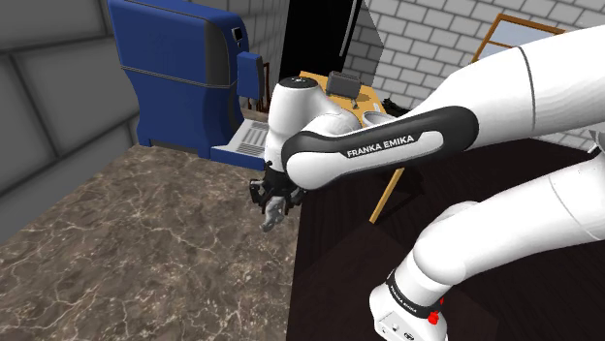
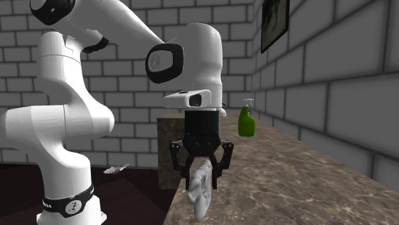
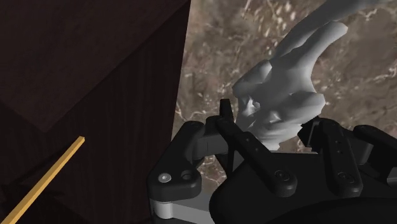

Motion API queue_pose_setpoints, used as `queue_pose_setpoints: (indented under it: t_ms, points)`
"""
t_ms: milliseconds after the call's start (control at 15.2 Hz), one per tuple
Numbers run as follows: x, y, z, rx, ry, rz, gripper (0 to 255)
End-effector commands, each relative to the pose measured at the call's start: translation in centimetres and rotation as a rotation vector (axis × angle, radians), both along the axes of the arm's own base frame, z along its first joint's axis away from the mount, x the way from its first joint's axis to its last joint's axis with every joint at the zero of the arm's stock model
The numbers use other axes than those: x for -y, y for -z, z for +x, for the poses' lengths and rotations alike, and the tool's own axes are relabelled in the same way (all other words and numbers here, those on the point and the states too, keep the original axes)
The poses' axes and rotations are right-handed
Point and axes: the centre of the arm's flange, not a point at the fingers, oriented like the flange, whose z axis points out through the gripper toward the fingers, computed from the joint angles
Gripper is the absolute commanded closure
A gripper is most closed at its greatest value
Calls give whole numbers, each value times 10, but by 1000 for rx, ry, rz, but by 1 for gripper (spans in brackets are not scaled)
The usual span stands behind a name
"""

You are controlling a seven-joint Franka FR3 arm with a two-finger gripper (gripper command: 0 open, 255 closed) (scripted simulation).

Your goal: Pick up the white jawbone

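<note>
A pale grey-white jawbone [image 3: 280, 95] sits clasped between my black fingers. My gripper [image 3: 270, 121] is shut on it, over the brown marbled counter [image 3: 216, 38] close to that counter's edge. From the second exterior view the jawbone [image 2: 199, 188] hangs down below the gripper [image 2: 199, 172], with its lower end near the counter's [image 2: 288, 185] front corner. The shoulder view has the gripper [image 1: 274, 205] with the jawbone [image 1: 274, 217] at the right rim of the counter [image 1: 145, 242]. I cannot tell whether the bone's tip touches the counter.
A blue machine [image 1: 184, 68] stands at the counter's far end in the shoulder view. A green spray bottle [image 2: 246, 121] stands farther back on the counter by the brick wall. Beside the counter lie dark floor [image 1: 349, 262] and a wooden frame [image 1: 388, 189].
</note>
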Motion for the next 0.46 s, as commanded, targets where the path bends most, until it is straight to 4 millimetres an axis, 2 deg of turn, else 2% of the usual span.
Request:
queue_pose_setpoints:
  t_ms: [0,264,396]
  points:
    - [0,-11,-1,0,0,0,255]
    - [0,-32,-1,0,0,0,255]
    - [0,-33,-1,0,0,0,255]
